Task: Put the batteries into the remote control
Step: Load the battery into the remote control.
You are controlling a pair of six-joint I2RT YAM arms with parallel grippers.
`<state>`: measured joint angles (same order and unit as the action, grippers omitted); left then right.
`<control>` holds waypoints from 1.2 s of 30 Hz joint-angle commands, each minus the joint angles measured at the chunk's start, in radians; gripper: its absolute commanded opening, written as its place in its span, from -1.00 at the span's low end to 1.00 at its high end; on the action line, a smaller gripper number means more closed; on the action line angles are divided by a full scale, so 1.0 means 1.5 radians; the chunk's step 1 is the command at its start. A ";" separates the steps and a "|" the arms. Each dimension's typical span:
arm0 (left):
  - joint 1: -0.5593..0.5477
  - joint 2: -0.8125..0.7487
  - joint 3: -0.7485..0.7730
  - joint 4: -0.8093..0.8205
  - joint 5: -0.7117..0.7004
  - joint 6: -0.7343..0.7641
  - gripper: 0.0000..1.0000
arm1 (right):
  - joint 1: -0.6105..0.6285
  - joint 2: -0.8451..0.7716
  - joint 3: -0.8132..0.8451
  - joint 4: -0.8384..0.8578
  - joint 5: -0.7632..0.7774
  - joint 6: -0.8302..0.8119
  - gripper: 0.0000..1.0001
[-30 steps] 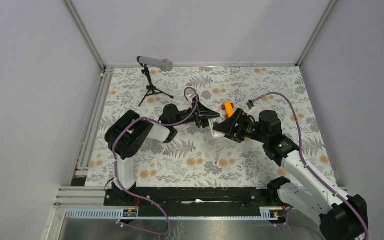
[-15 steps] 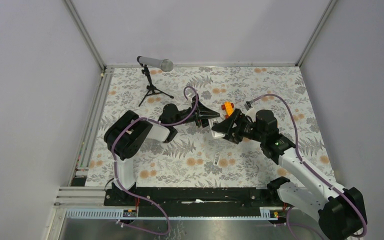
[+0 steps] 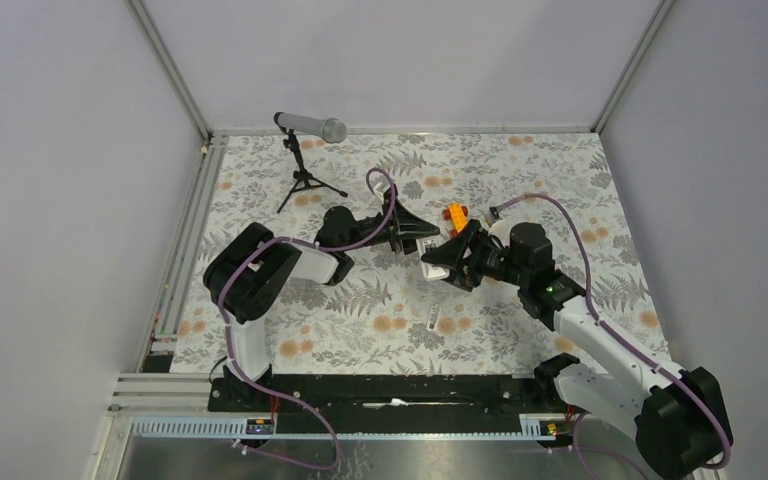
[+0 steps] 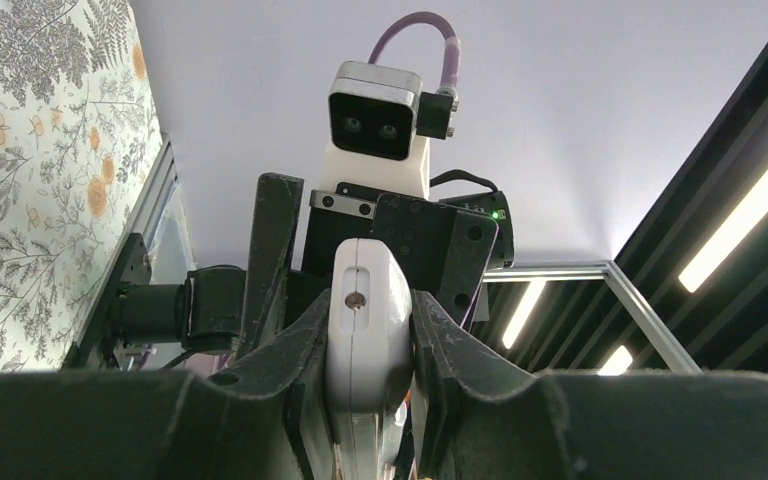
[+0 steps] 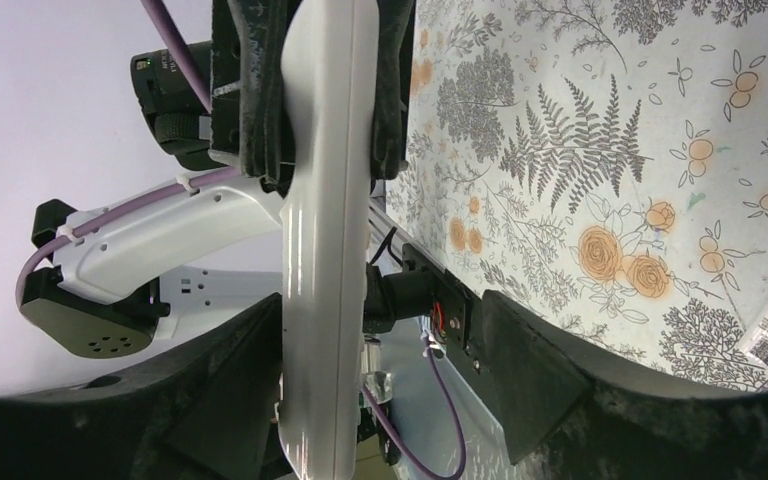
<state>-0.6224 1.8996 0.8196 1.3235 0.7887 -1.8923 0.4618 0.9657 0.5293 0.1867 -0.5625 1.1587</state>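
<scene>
- Top external: the left gripper [image 3: 422,243] is clamping the remote [image 3: 430,247] in the air above the middle of the table [image 3: 560,180], and the right gripper [image 3: 442,262] is facing it end-on. An orange toy car [image 3: 455,213] is sitting just beyond them toward the far edge, and a microphone stand [image 3: 303,180] is standing near the far left corner. A small white battery is lying on the table on the near side of the grippers.
- Left wrist: both fingers [image 4: 290,350] are pressing on the remote's long sides, with its screw end pointing at the other arm.
- Right wrist: the right jaws are standing open around the remote's free end, one finger [image 5: 235,380] just beside it and the other well apart. In my judgement, centring the remote between these fingers before squeezing is going to matter, so that it is not twisting out of the left grip.
- The only holder in play is the remote's battery bay, and no view is showing whether anything is lying in it.
</scene>
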 commanded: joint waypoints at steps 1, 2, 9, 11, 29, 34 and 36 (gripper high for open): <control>-0.005 -0.052 0.017 0.071 0.012 0.005 -1.00 | -0.003 0.012 -0.011 0.014 -0.002 -0.015 0.61; -0.005 -0.051 0.016 0.065 0.014 0.018 -1.00 | -0.003 0.009 -0.004 0.017 0.000 -0.027 0.70; 0.002 -0.032 0.010 0.065 0.033 0.074 -1.00 | -0.004 -0.010 0.050 0.015 -0.017 -0.100 0.99; 0.005 -0.032 0.010 0.063 0.035 0.083 -1.00 | -0.003 -0.016 0.045 0.017 -0.022 -0.097 0.99; 0.013 -0.037 0.007 0.044 0.039 0.091 -1.00 | -0.004 -0.018 0.010 0.042 -0.032 -0.080 0.05; 0.013 -0.040 0.007 0.036 0.041 0.093 -1.00 | -0.004 -0.010 0.009 0.037 -0.032 -0.086 -0.15; 0.013 -0.043 0.006 0.030 0.041 0.096 -1.00 | -0.004 -0.007 0.008 0.029 -0.031 -0.090 -0.34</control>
<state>-0.6064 1.8893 0.8196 1.3228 0.8349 -1.7679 0.4580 0.9455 0.5426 0.2127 -0.5900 1.0500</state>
